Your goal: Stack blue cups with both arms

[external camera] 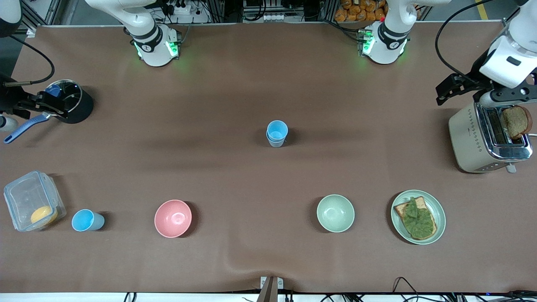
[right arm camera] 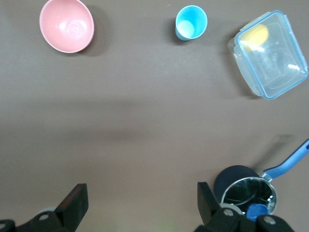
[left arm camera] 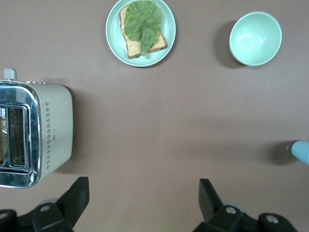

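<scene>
Two blue cups (external camera: 277, 133) stand nested in one another at the table's middle; their edge shows in the left wrist view (left arm camera: 301, 152). A third blue cup (external camera: 87, 220) stands alone near the front camera at the right arm's end, and it also shows in the right wrist view (right arm camera: 191, 22). My left gripper (external camera: 452, 89) is open and empty, up beside the toaster (external camera: 486, 140); its own view shows it over bare table (left arm camera: 143, 198). My right gripper (external camera: 44, 102) is open and empty, up by the black pot (external camera: 71, 100); its own view shows it over bare table (right arm camera: 140, 203).
A pink bowl (external camera: 173, 218) and a pale green bowl (external camera: 335, 213) sit near the front camera. A plate with topped toast (external camera: 418, 217) lies beside the green bowl. A clear lidded box (external camera: 31, 201) stands beside the lone cup. The toaster holds a slice of bread.
</scene>
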Controlling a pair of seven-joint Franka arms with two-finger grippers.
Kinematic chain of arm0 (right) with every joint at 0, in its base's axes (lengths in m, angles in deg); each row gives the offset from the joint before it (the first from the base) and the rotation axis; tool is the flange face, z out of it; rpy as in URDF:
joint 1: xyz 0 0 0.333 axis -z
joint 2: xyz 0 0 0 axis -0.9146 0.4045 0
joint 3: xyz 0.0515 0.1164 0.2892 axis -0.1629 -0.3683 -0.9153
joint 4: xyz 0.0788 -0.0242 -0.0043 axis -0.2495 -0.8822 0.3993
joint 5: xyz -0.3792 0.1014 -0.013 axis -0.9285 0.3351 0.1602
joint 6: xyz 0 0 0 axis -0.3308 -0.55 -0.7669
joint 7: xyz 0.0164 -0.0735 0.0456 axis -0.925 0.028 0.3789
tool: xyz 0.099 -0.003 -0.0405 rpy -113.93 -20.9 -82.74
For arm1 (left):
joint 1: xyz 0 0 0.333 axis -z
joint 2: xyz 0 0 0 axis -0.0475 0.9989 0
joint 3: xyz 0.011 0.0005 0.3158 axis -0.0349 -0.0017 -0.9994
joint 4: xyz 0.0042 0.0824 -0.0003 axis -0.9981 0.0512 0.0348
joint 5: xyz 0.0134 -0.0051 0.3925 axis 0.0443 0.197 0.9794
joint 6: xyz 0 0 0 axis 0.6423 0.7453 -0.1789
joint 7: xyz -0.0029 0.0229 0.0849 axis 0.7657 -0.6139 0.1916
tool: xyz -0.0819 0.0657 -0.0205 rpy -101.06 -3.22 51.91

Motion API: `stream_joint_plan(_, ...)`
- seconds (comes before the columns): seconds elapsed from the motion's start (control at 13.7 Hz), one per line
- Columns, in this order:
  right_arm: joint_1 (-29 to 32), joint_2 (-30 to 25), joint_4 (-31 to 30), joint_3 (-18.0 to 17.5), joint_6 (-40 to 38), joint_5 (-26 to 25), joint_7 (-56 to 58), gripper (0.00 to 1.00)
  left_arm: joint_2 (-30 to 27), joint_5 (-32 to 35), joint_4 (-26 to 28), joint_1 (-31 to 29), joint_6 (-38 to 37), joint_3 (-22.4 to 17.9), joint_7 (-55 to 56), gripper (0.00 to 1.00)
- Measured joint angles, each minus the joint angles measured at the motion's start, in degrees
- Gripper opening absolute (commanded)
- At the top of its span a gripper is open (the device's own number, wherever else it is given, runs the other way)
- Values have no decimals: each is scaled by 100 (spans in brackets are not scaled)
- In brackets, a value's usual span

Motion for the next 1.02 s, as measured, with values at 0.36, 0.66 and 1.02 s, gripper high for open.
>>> stream_joint_plan(0.36, 1, 0, 0, 5, -1, 231, 0, 100, 41, 0, 5, 1, -437, 75, -34, 100)
stream_joint_plan(0.66, 1, 0, 0, 6, 1, 232, 0, 100, 46, 7, -74, -103, -439, 36, -34, 100)
stream_joint_plan(1.02, 1, 0, 0, 5, 3, 232, 0, 100, 90, 16, -227, -173, -439, -36, -137, 100)
